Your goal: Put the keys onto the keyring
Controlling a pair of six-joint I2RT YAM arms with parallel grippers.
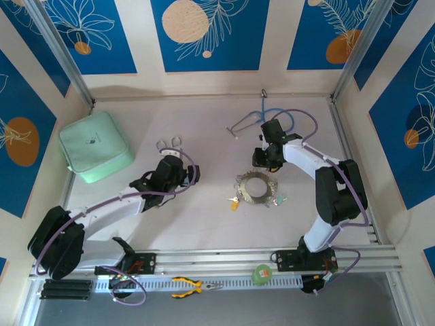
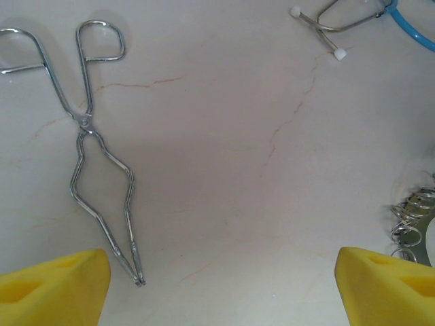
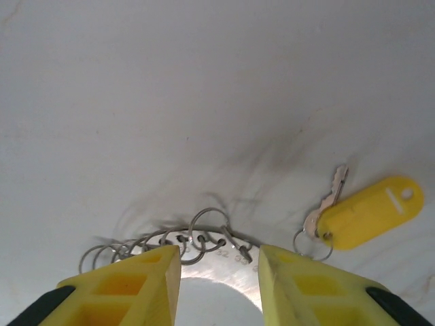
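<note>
From above, the keyring (image 1: 242,189) lies mid-table with the keys (image 1: 234,202) at its near rim and the right gripper (image 1: 264,163) at its far edge. The left wrist view has the left gripper (image 2: 217,265) spread wide and empty above the table, beside forceps (image 2: 95,170). In the right wrist view the jaws stand parted astride the keyring's rim.

The pale, faintly veined table (image 1: 204,224) carries a mint-green pouch (image 1: 95,146) on its left. Steel forceps (image 1: 170,143) lie near the middle and a stethoscope (image 1: 262,119) toward the far edge. The keyring (image 1: 257,187) lies flat right of centre, with a yellow key (image 1: 234,202) just beside its near-left rim and a teal key (image 1: 279,200) at its near-right.
</note>
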